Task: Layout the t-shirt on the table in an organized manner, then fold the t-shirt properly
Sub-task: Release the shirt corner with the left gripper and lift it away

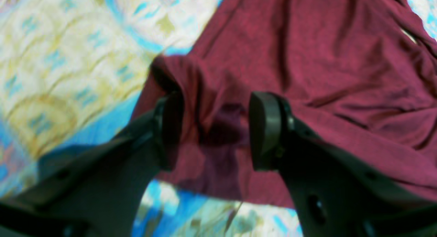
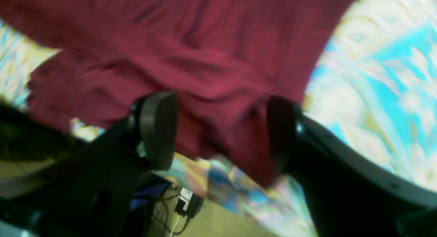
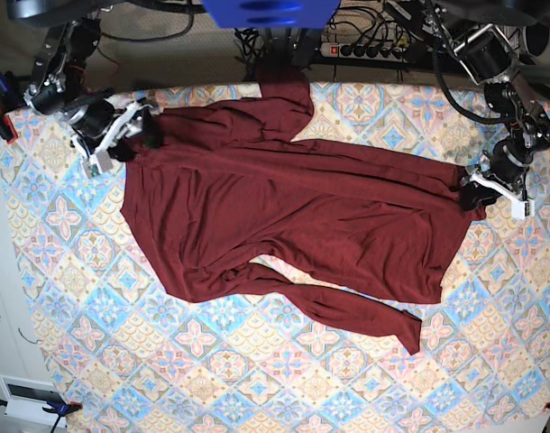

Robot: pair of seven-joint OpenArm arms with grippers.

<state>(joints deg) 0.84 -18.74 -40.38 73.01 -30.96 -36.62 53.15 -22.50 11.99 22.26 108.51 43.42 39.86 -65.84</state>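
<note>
The dark maroon t-shirt (image 3: 293, 225) lies spread across the patterned table (image 3: 257, 379). One long sleeve trails toward the front right and the other bunches at the back edge. My left gripper (image 3: 471, 194) is at the shirt's right edge. In the left wrist view its jaws (image 1: 215, 131) stand wide apart with a raised fold of the t-shirt (image 1: 307, 59) between them. My right gripper (image 3: 135, 135) is at the shirt's back left corner. In the right wrist view it (image 2: 222, 131) is open, with the t-shirt's edge (image 2: 205, 59) lying between the fingers short of the table's edge (image 2: 375, 76).
A power strip and cables (image 3: 365, 45) run behind the table's back edge. Clamps hold the cloth at the left edge (image 3: 0, 117) and the front left corner (image 3: 54, 408). Floor and a plug (image 2: 184, 199) show below the table edge in the right wrist view.
</note>
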